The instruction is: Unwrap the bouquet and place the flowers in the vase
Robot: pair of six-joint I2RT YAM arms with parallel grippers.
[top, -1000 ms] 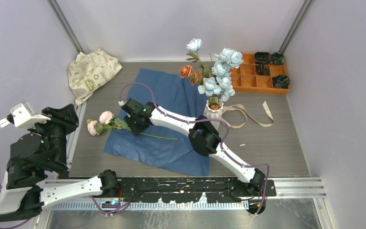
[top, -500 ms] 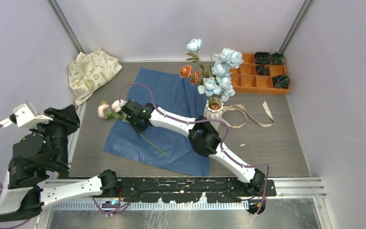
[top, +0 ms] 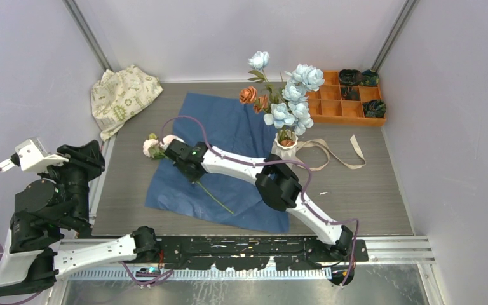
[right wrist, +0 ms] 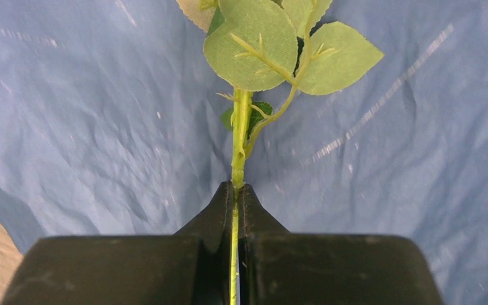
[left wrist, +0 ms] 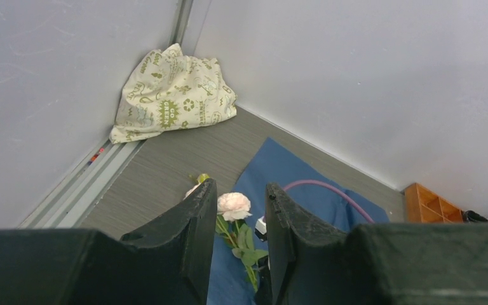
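Observation:
The bouquet's blue paper (top: 232,127) lies spread flat on the table, and its beige ribbon (top: 330,157) lies loose to the right. The white ridged vase (top: 285,148) holds pale blue and rust-orange flowers (top: 291,101). My right gripper (top: 181,155) (right wrist: 236,190) is shut on the green stem (right wrist: 240,127) of a pink-white flower (top: 155,145) over the paper's left part. The stem's free end (top: 219,200) trails toward the front. My left gripper (left wrist: 241,190) is open and holds nothing; it hangs off the table's left side (top: 86,159), and the pink bloom (left wrist: 234,203) shows beyond its fingers.
A cream cloth with green print (top: 124,95) is bunched in the back left corner. An orange compartment tray (top: 330,108) with small dark items stands at the back right. The right arm's purple cable (top: 184,119) arches over the paper.
My right gripper closed on the stem and the pink-white flower turned; its stem now points toward the front. The blue paper shifted slightly. The left arm stayed put.

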